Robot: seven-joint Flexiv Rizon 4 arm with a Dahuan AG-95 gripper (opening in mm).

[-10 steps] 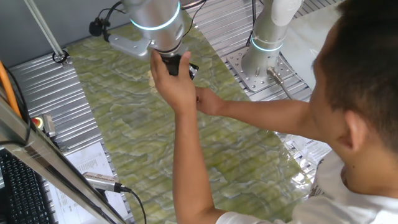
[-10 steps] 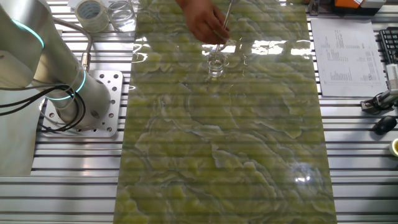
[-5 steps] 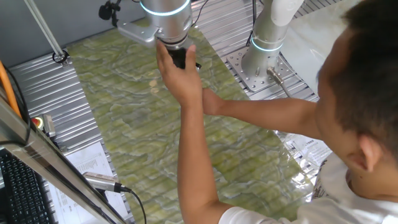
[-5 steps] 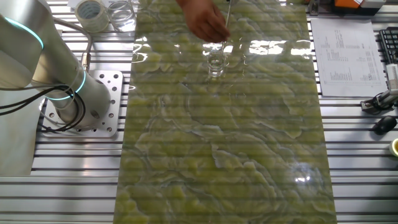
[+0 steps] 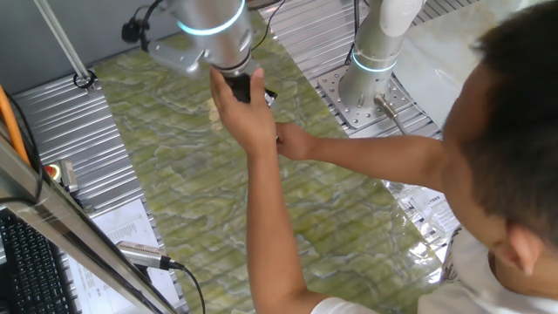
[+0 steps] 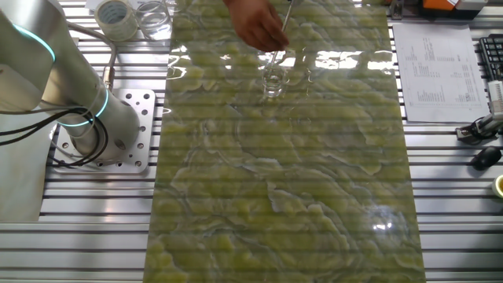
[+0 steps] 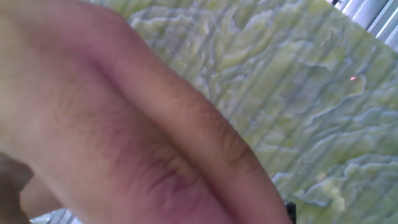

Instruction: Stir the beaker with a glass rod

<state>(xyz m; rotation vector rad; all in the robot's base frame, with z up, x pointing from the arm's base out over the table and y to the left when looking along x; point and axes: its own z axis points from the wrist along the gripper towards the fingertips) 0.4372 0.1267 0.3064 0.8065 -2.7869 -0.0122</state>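
Note:
The beaker (image 6: 273, 81) is a small clear glass standing on the green marbled mat (image 6: 283, 181) near its far end. The thin glass rod (image 6: 285, 25) slants down from the top edge, and its lower end is in the beaker. My gripper (image 5: 243, 85) hangs over that spot in one fixed view. A person's hand (image 5: 248, 118) is wrapped around it and hides the fingers. The same hand (image 6: 255, 30) shows next to the rod in the other fixed view. In the hand view the hand (image 7: 124, 137) fills most of the frame, so the jaws, rod and beaker are hidden.
A larger clear glass vessel (image 6: 153, 17) and a roll of tape (image 6: 115, 16) stand off the mat by the robot base (image 6: 102, 126). The person leans in from the right, forearm (image 5: 366, 157) stretched over the mat. Papers (image 6: 436, 71) and a keyboard (image 6: 491, 63) lie to one side.
The arm's head and gripper swung right, then back left, with the person's hand staying on them. The rod's upper end shifted slightly over the beaker. The beaker stayed put.

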